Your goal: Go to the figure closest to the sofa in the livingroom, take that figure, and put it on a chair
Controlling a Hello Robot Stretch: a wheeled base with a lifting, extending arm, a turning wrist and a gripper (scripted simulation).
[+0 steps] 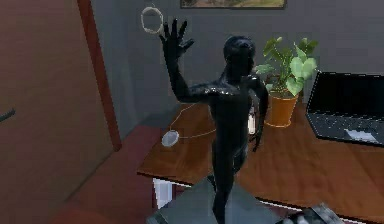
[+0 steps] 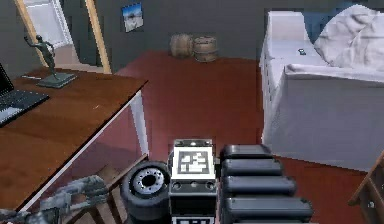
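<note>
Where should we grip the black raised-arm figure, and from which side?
Probably the figure by its slim thighs. It stands upright, so come in level from the near side: table and plant sit behind it, and the raised arm juts toward the forward view's left.

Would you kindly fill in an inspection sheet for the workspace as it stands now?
Surface: wooden table, brown top.
Job's things: dark figure, one arm raised, upright on a grey base; small dark figure at the table's far corner; white sofa.
Clutter: potted plant, laptop and small pale round thing on the table.
Grippers: gripper low beside the white marker; far end unclear, cannot tell whether it holds anything.
Cables: thin pale one on the table, from the small pale round thing.
Surroundings: two barrels by the dark wall; framed picture.
</note>
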